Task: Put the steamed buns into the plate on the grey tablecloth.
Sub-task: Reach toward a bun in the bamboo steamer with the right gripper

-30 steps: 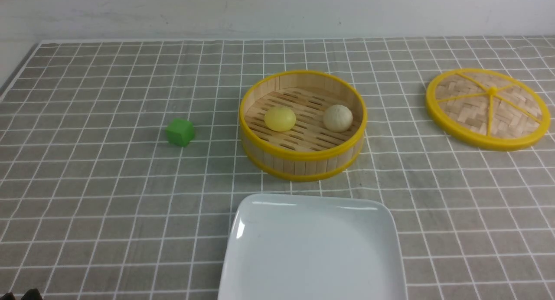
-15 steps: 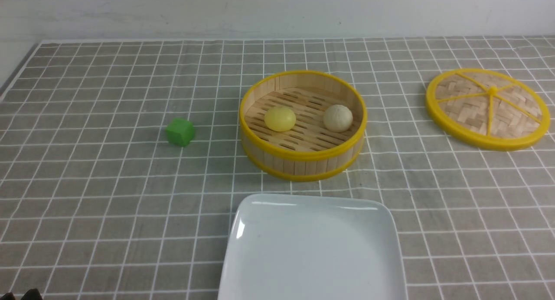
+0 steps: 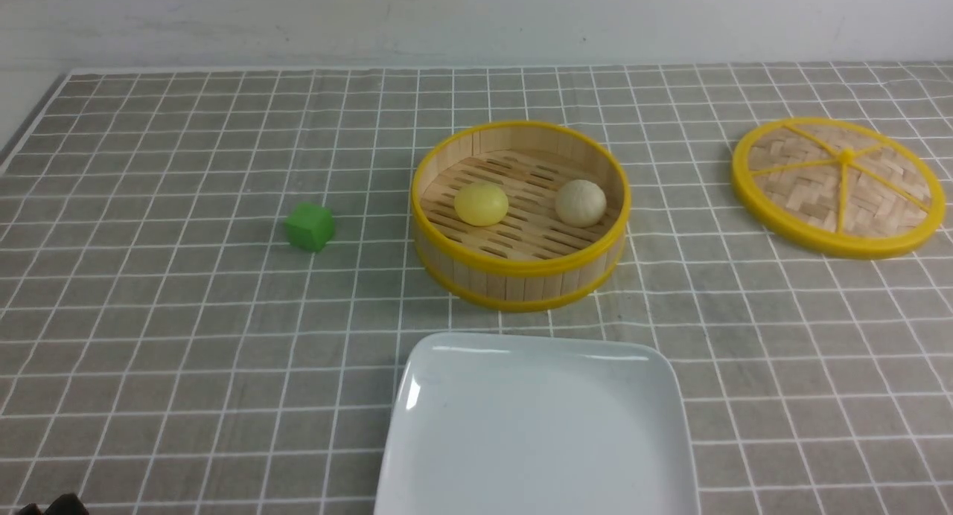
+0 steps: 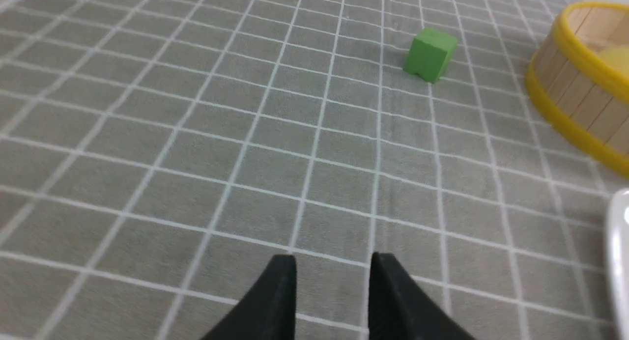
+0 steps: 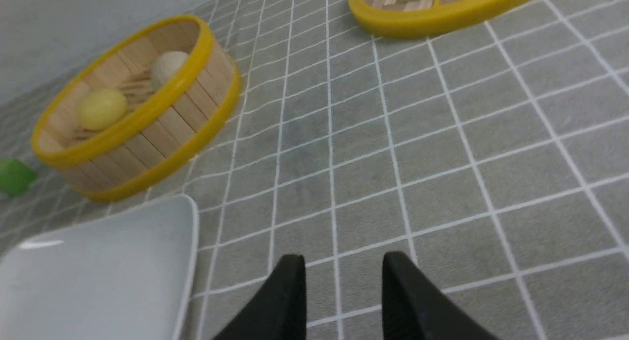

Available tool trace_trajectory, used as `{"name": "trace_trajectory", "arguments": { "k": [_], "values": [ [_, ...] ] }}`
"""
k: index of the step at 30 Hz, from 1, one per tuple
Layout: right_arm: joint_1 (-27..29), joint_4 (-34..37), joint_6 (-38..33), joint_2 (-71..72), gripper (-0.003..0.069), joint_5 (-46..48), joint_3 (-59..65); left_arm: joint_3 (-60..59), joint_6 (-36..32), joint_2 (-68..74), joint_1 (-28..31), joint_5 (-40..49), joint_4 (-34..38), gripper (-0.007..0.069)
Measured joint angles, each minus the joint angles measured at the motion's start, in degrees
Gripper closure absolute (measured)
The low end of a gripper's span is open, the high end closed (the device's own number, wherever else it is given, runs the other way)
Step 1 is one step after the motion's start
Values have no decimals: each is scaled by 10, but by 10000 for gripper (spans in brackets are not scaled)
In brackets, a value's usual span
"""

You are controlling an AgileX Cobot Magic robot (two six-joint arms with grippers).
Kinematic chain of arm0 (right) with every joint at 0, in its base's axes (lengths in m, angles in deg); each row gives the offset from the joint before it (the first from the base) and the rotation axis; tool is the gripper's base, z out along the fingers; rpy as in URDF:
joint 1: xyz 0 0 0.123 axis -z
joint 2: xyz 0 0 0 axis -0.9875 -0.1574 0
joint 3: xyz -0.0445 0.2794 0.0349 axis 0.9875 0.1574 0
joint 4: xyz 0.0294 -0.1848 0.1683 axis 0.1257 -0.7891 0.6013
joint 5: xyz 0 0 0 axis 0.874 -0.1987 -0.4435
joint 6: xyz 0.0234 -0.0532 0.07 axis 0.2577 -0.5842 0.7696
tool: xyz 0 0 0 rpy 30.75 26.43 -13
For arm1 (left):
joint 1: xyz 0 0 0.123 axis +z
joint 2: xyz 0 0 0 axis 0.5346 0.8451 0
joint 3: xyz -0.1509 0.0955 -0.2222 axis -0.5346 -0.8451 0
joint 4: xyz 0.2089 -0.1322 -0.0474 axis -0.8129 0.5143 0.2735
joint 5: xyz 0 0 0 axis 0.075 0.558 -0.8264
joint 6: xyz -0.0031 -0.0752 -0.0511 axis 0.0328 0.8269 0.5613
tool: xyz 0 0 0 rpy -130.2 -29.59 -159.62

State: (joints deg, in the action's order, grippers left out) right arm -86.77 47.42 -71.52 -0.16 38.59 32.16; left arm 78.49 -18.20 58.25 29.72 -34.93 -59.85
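Grey tablecloth (image 3: 186, 351): steamer (image 3: 521, 277) holds yellow bun (image 3: 481, 204) and beige bun (image 3: 581, 202); plate (image 3: 536, 426) near it, apart. Left gripper (image 4: 333, 281), right gripper (image 5: 344, 281): both spread, grasping nothing.

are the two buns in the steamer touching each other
Apart: the front view shows a clear gap between the pale yellow round bun and the off-white round bun.

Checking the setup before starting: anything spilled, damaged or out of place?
Nothing spilled or damaged. A green cube sits stray on the grey tablecloth left of the bamboo steamer; the woven lid lies off, to its right.
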Motion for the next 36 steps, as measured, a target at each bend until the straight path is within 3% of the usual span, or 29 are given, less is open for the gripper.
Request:
{"name": "trace_trajectory", "arguments": {
  "k": [5, 10, 15, 18, 21, 24, 26, 28, 30, 33, 36],
  "values": [
    [0, 21, 7, 0, 420, -13, 2, 0, 102, 0, 0, 0, 92, 384],
    [0, 54, 9, 0, 420, -32, 4, 0, 157, 0, 0, 0, 108, 384],
    [0, 87, 9, 0, 430, -129, 5, -2, 206, 0, 0, -11, 132, 384],
    [0, 83, 6, -2, 493, -169, -12, -2, 211, 0, 0, -36, 139, 384],
    [0, 50, -31, -40, 612, -161, -65, -2, 212, 0, 0, -58, 140, 384],
    [0, 14, -74, -115, 671, -84, -138, -2, 213, 0, 0, -64, 141, 384],
    [0, 4, -94, -220, 672, 22, -192, -2, 214, 0, 0, -64, 142, 384],
    [0, 4, -99, -260, 671, 69, -213, -2, 214, 0, 0, -64, 142, 384],
    [0, 17, -128, -402, 664, 166, -264, -2, 214, 0, 0, -64, 142, 384],
    [0, 48, -196, -510, 655, 229, -320, -2, 213, 0, 0, -69, 142, 384],
    [0, 118, -306, -630, 622, 298, -411, -3, 209, 0, 0, -79, 142, 384]
  ]
}}
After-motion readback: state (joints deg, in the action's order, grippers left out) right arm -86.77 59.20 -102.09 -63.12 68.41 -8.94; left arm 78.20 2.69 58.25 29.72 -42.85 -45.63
